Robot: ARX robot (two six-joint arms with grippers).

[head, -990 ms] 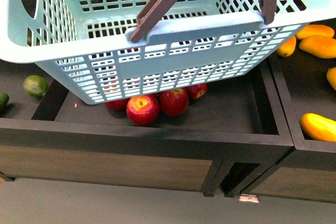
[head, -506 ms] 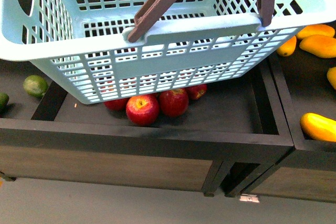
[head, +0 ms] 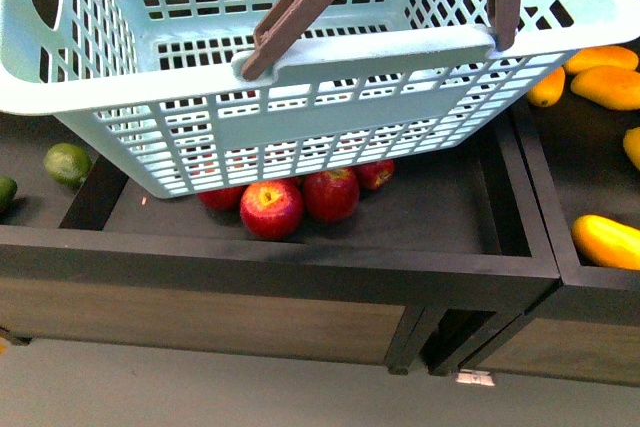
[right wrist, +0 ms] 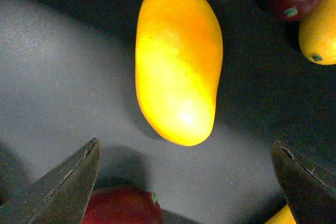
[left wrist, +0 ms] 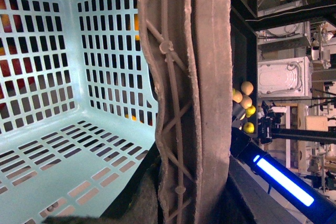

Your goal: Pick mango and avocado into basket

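Beneath wide-spread right gripper (right wrist: 185, 141), mango (right wrist: 178, 61)

Smooth pale teal plastic forms the basket (head: 300, 122), its brown plastic handles (left wrist: 210, 103) matt and rough-moulded; the mango (right wrist: 178, 61) and red apples (head: 271, 209) show smooth, glossy skins, the display bin (head: 300, 259) matt dark wood-look board.

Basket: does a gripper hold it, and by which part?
Left gripper holds the basket by its brown handles; right gripper, open above a mango, holds nothing.
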